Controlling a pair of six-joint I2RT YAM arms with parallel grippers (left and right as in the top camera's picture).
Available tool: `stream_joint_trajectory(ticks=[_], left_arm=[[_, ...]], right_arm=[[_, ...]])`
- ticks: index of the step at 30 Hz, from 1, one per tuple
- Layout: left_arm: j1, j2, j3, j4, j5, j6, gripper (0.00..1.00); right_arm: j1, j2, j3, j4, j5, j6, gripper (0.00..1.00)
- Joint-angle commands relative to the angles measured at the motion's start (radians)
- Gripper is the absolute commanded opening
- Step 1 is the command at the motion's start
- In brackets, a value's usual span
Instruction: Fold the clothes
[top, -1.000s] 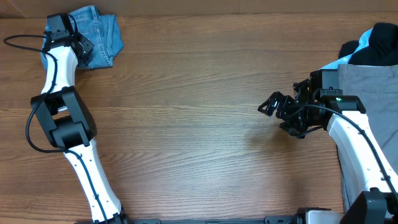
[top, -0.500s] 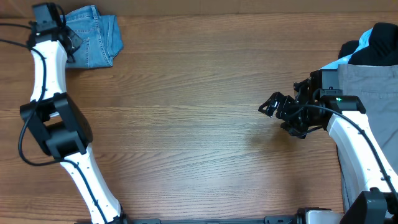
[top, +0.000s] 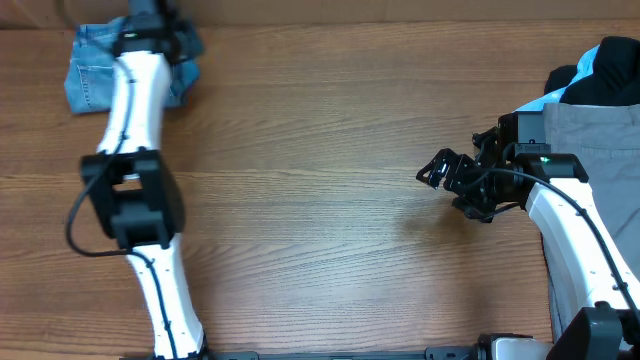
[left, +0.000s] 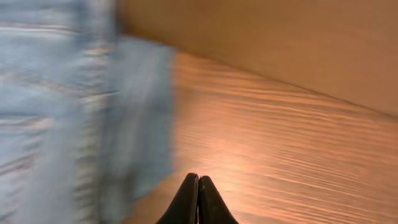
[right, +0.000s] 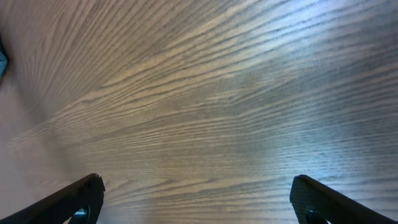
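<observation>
The folded light-blue denim jeans (top: 92, 70) lie at the table's far left corner; they show blurred at the left of the left wrist view (left: 68, 118). My left gripper (top: 152, 22) is at the far edge over the jeans' right side, fingers shut and empty (left: 198, 199), with bare wood under the tips. My right gripper (top: 436, 170) is open and empty over bare wood at the right (right: 199, 199). Grey trousers (top: 600, 140), a black garment (top: 612, 75) and a pale blue garment (top: 548, 98) are piled at the right edge.
A tan wall (left: 280, 43) runs along the table's far edge just behind the left gripper. The wooden table (top: 320, 200) stretches between the two arms. The right arm's white link (top: 570, 230) lies beside the pile of clothes.
The left arm has swung right along the far edge, from the jeans' left side to their right side. The jeans look about the same. The right arm has not moved.
</observation>
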Motion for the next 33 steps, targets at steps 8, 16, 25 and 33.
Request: stream_joint_trajectory(ticks=[8, 16, 25, 33], left_arm=[[-0.065, 0.136, -0.002, 0.12, -0.145, 0.111, 0.04], [-0.051, 0.18, -0.002, 0.151, -0.158, 0.134, 0.04], [-0.038, 0.224, -0.002, 0.156, -0.16, 0.172, 0.04], [-0.017, 0.239, -0.002, 0.149, -0.204, 0.19, 0.04]], right_arm=[[0.001, 0.005, 0.011, -0.021, 0.008, -0.007, 1.0], [0.001, 0.005, 0.011, -0.042, 0.008, -0.026, 1.0], [0.001, 0.005, 0.011, -0.046, 0.008, -0.026, 1.0], [0.001, 0.005, 0.011, -0.053, 0.008, -0.026, 1.0]])
